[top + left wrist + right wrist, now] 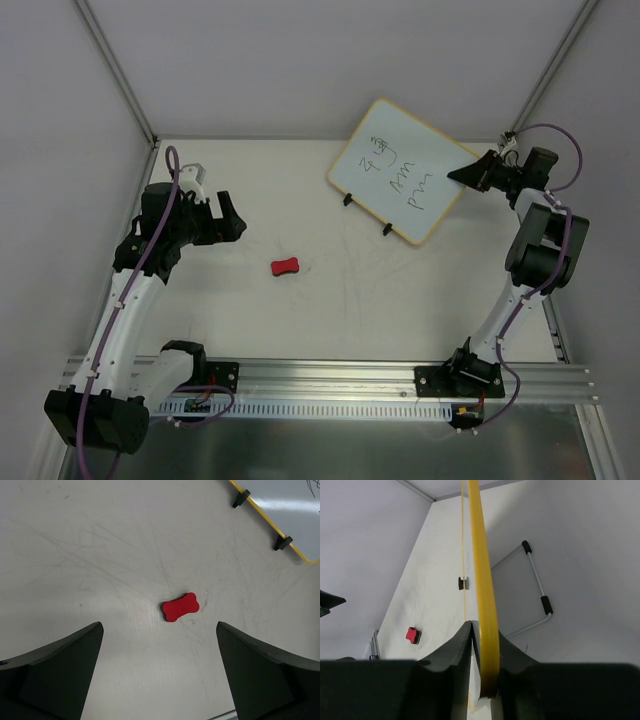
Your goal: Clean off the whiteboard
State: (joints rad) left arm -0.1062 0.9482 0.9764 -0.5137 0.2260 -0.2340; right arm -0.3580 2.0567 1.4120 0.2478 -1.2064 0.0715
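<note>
The whiteboard stands tilted at the back right of the table on two black clips, with black scribbles on its face. My right gripper is shut on its right edge; in the right wrist view the yellow frame runs edge-on between my fingers. The red eraser lies on the table in the middle left. My left gripper is open and empty, above the table to the left of the eraser; the eraser shows ahead of its fingers in the left wrist view.
The board's wire stand shows behind it in the right wrist view. White enclosure walls close the back and sides. An aluminium rail with the arm bases runs along the near edge.
</note>
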